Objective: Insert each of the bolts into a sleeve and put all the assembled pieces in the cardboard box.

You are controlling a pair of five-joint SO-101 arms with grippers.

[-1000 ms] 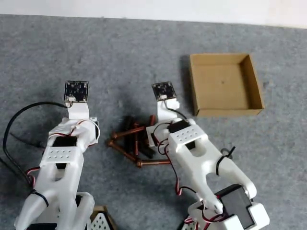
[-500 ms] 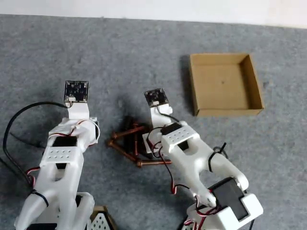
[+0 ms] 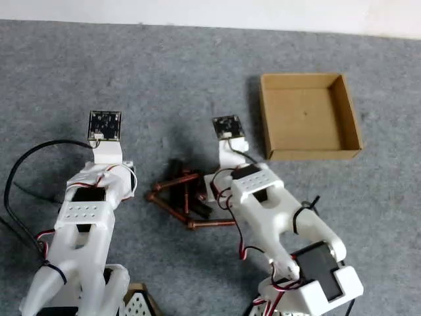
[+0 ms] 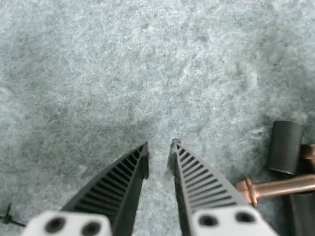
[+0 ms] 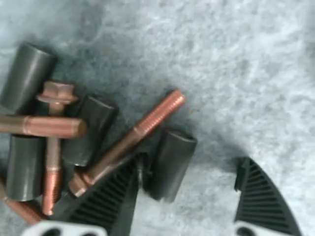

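Left wrist view puts the left pincer point(image 4: 159, 145), narrowly parted and empty, over bare desk point(image 4: 98, 59) just beside the pile point(image 3: 184, 194). The right pincer point(image 5: 192, 164), nearer, gapes wide astride a dark sleeve point(image 5: 171, 164) lying lengthwise between its jaws, hugging one. Farther right, the cardboard box point(image 3: 309, 155) holds nothing.

My left arm point(image 3: 85, 217) and right arm point(image 3: 270, 210) flank a heap of copper bolts point(image 3: 212, 224) and dark sleeves point(image 3: 176, 168) on the grey table point(image 3: 164, 79); the cardboard box point(image 3: 306, 118) lies beyond the right arm.

Grey felt-like table cover point(image 3: 164, 79), pale wall strip point(image 3: 263, 13) along the far edge, even light
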